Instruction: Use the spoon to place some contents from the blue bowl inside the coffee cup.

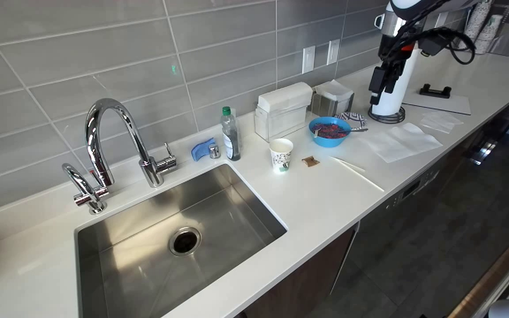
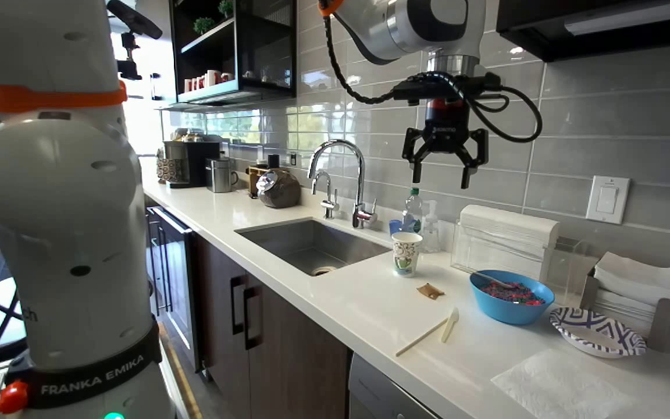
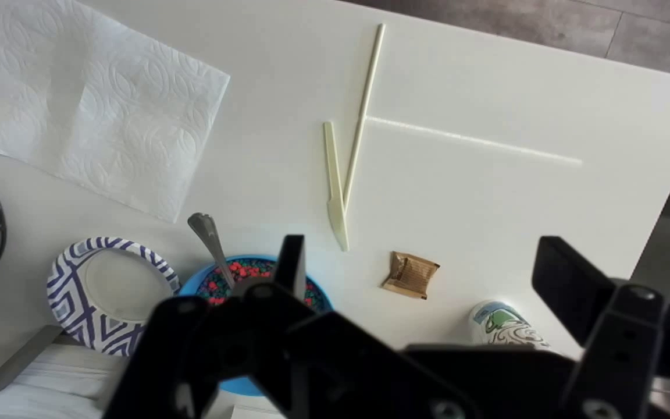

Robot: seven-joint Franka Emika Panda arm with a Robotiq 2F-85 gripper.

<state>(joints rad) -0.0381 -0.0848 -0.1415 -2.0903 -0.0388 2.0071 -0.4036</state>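
We count one end effector (image 2: 441, 176), its two fingers (image 2: 416, 173) standing wide apart, hanging in the air over the worktop (image 1: 307, 198). On that worktop we see one blue bowl (image 2: 508, 314) with one heap of contents (image 2: 520, 295) in it, red among darker bits, and one spoon (image 3: 210, 238) tilted in the bowl, its handle jutting past the rim. There is one coffee cup (image 2: 406, 256), upright, between the bowl and the one sink (image 1: 254, 205).

Near the cup lies one brown packet (image 3: 410, 276). We also find one pale knife (image 3: 334, 180) and one thin stick (image 3: 364, 110), overlapping in the wrist view, one patterned paper plate (image 3: 66, 305) just beside the bowl, and at least one flat paper sheet (image 3: 102, 110). Along the back we count one clear holder (image 1: 281, 121) and one grey holder (image 1: 323, 106) of folded paper, one green-capped bottle (image 1: 231, 139), one blue sponge (image 1: 201, 150), one tall tap (image 1: 97, 150) and one small tap (image 1: 90, 198).

The worktop is white and smooth, the steel sink set into it. Behind it we have grey wall tiles (image 1: 104, 66) with two wall plates (image 1: 308, 59); below, dark wood cupboards (image 2: 297, 349) with two black handles (image 2: 235, 305), and a dark grey floor (image 1: 418, 265)
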